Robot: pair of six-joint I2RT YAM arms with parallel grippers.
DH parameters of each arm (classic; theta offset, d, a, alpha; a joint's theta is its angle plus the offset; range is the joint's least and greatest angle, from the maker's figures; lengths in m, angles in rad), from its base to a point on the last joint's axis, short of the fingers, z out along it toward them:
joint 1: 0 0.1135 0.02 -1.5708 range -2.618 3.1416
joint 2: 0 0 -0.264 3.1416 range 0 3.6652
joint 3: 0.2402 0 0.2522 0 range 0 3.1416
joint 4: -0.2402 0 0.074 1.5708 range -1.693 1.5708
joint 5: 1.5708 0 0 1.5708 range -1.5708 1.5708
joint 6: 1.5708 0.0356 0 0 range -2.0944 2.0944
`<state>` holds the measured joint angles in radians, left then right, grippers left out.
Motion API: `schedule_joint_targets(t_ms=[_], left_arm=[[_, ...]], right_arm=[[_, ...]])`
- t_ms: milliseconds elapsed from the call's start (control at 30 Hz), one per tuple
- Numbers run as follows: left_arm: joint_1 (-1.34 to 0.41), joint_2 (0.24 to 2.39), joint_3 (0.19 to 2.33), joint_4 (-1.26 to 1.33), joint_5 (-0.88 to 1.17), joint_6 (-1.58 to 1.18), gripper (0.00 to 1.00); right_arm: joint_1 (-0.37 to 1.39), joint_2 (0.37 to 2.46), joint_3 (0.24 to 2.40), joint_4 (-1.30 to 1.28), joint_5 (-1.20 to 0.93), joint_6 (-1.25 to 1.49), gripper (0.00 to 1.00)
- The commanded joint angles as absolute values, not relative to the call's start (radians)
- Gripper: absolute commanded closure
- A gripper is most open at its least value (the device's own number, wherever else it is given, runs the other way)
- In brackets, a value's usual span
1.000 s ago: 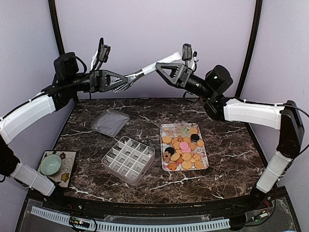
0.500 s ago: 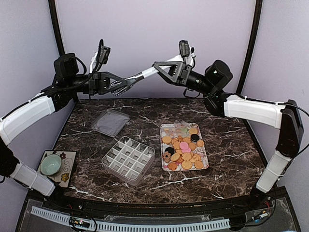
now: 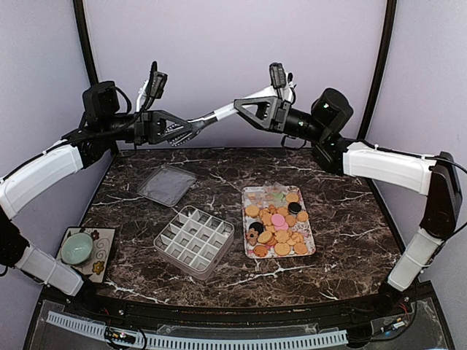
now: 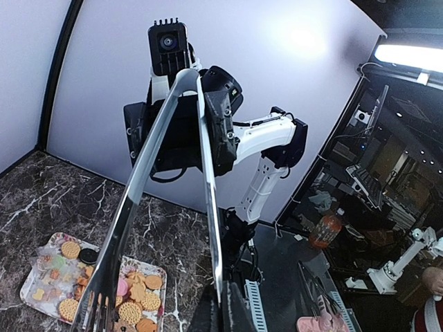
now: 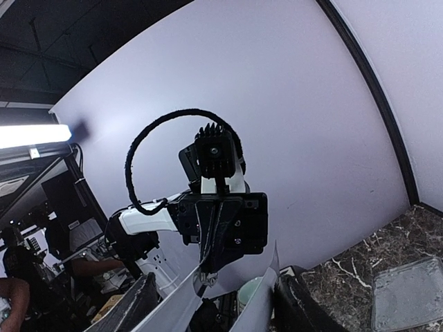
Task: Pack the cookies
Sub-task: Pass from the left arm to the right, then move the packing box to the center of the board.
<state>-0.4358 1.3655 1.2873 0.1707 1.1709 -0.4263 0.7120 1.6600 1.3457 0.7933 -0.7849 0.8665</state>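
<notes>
Two arms meet high over the far edge of the table (image 3: 343, 219) in the top view. The left gripper (image 3: 182, 130), clamped tight, holds the tongs (image 3: 215, 114) near their tips. The right gripper (image 3: 244, 108), at 3 o'clock from it, has its jaws apart around the joined end. I cannot tell whether they press on it.

Below, the cookies (image 3: 277, 222) lie heaped on a tray (image 3: 255, 194), right of centre. A divided box (image 3: 194, 240) stands just beside the tray at 9 o'clock. A clear lid (image 3: 167, 184) lies at 11 o'clock from the box, and a bowl (image 3: 76, 249) sits on a mat (image 3: 102, 251) at 9 o'clock, well apart. The table is dark marble with white veins. Lilac walls (image 3: 233, 51) and black posts (image 3: 82, 36) close it in.

In the left wrist view, the tongs' two blades run up the middle and meet at the right gripper, hiding much of it. The cookies show at 7 o'clock. A workshop with a bottle (image 4: 327, 229) opens at 4 o'clock.

In the right wrist view, both blades rise between the dark fingers (image 5: 142, 304) toward the left gripper at centre, under a black cable (image 5: 149, 142) loop. The lid shows at 4 o'clock.
</notes>
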Motion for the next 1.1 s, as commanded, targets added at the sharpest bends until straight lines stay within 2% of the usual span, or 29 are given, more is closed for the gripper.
schedule_joint_targets(t_ms=[0,167,300,367,433,567,700,833,933,1067], left_arm=[[-0.431,1.338,1.292,0.192,1.169,-0.425,1.00],[-0.429,1.337,1.296,0.163,1.162,-0.408,0.99],[-0.428,1.340,1.305,0.080,1.127,-0.363,0.80],[-0.425,1.341,1.312,0.012,1.104,-0.313,0.65],[-0.416,1.340,1.324,-0.064,1.087,-0.250,0.54],[-0.373,1.349,1.346,-0.260,1.035,-0.087,0.45],[-0.286,1.384,1.347,-0.442,0.986,0.127,0.43],[-0.262,1.434,1.298,-0.590,0.770,0.431,0.46],[-0.262,1.456,1.186,-0.593,0.572,0.610,0.48],[-0.262,1.453,1.037,-0.492,0.451,0.722,0.49]], right_arm=[[0.708,1.623,1.331,0.891,-0.789,0.878,0.49],[0.705,1.618,1.328,0.888,-0.782,0.881,0.57],[0.692,1.603,1.304,0.877,-0.751,0.871,0.58],[0.684,1.576,1.283,0.865,-0.721,0.849,0.60],[0.675,1.546,1.260,0.832,-0.696,0.816,0.61],[0.649,1.487,1.204,0.761,-0.647,0.754,0.61],[0.606,1.414,1.118,0.684,-0.610,0.706,0.64],[0.595,1.335,1.088,0.478,-0.528,0.557,0.65],[0.595,1.276,1.067,0.331,-0.428,0.444,0.65],[0.595,1.194,1.006,0.234,-0.275,0.351,0.66]])
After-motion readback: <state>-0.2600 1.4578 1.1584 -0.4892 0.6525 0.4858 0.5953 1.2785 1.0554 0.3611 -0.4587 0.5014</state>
